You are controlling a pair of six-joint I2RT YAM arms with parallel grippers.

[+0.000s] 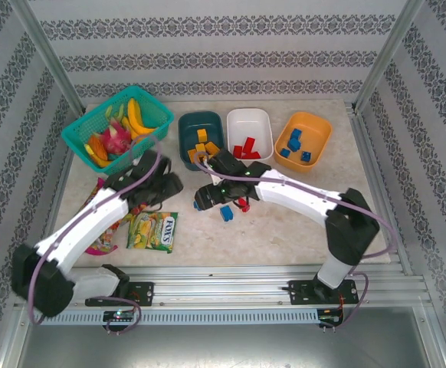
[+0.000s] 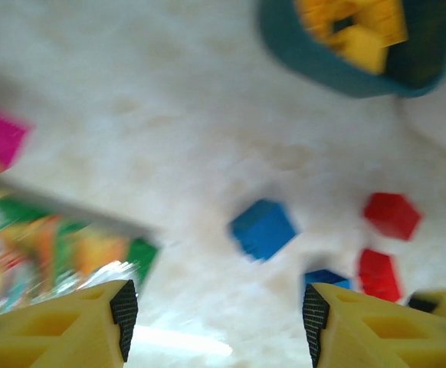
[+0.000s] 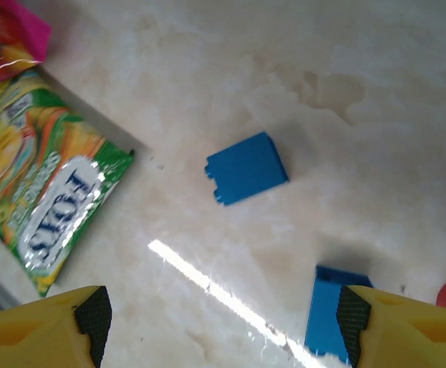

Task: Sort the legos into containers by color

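Legos (image 1: pixel 227 213): loose blue and red ones lie on the table (image 1: pixel 300 222). The right gripper (image 3: pixel 223 322), open and empty, hangs above a blue brick (image 3: pixel 246 169). Centre it between the fingers (image 3: pixel 39 330), square to its flat sides, before closing; blues belong in the orange tub (image 1: pixel 319 130). Left gripper (image 2: pixel 217 314) open, empty.

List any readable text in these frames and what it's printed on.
"FOX'S": on the green candy bag, upside down in the right wrist view.
Smaller print on that bag: too small to read.
Pink bag: print too cropped and blurred to read.
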